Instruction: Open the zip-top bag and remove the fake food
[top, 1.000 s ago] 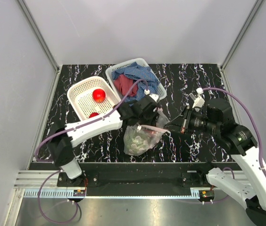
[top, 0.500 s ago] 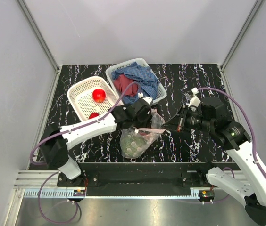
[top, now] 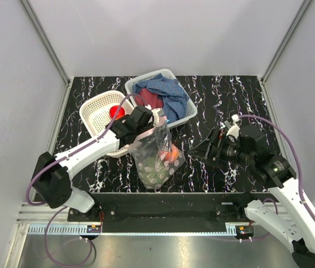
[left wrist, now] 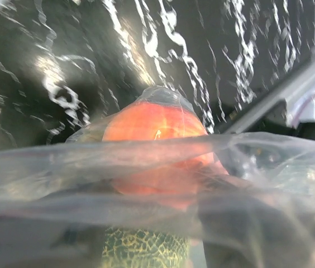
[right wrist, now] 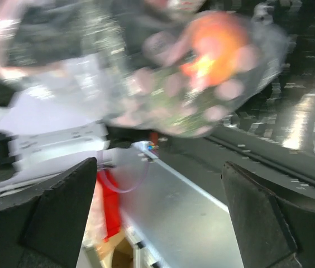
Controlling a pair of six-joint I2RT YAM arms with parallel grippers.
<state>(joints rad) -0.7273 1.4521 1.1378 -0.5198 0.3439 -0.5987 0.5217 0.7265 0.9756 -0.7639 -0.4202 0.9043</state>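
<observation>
The zip-top bag (top: pixel 156 153) hangs off the table from its top edge, with my left gripper (top: pixel 149 124) shut on that edge. Fake food shows through it: an orange-peach fruit (top: pixel 172 156) and a green netted piece (left wrist: pixel 143 248). In the left wrist view crinkled plastic (left wrist: pixel 90 167) covers my fingers, and the orange fruit (left wrist: pixel 157 131) sits just beyond. My right gripper (top: pixel 203 148) is open to the right of the bag, apart from it. In the right wrist view its fingers (right wrist: pixel 62 206) stand wide with nothing between them, the bag (right wrist: pixel 163 84) blurred above.
A white perforated basket (top: pixel 93 120) at the back left holds a red fruit (top: pixel 116 111). A second basket (top: pixel 188 114) behind it holds blue and red cloths (top: pixel 166 92). Metal rails run along the table's near edge (top: pixel 163 195).
My right gripper has let go of the bag and opened, moving down a little. My left arm has moved the bag slightly to the left, and it now hangs upright.
</observation>
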